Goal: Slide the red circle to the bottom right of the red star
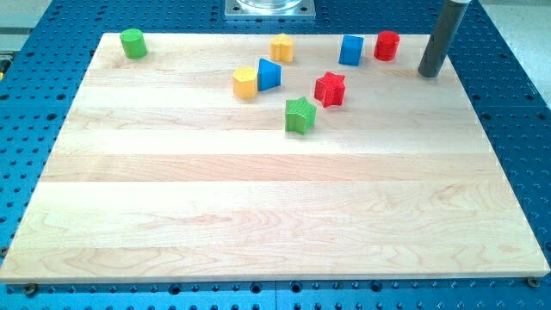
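Observation:
The red circle (386, 45) stands near the board's top edge, towards the view's right. The red star (330, 89) lies below and to the left of it, near the board's upper middle. My tip (428, 72) rests on the board to the right of the red circle and slightly below it, a short gap apart. The rod rises from there to the view's top right.
A blue block (350, 50) stands just left of the red circle. A yellow block (281, 47), a blue block (269, 74), a yellow block (245, 83) and a green star (300, 115) lie around the red star. A green circle (133, 43) sits at the top left. The wooden board (258, 207) lies on a blue perforated table.

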You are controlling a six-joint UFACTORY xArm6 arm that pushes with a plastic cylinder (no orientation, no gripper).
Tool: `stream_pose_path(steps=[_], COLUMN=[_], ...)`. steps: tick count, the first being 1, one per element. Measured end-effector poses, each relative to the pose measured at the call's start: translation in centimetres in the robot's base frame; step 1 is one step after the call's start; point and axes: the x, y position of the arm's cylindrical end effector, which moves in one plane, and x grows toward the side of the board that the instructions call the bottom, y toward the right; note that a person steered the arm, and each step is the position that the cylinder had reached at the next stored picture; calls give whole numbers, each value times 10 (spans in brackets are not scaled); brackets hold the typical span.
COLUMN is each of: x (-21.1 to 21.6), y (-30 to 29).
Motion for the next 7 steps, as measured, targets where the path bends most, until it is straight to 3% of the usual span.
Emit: stream_pose_path(steps=[4, 5, 7], x=[-15, -59, -93], y=[-168, -138, -67])
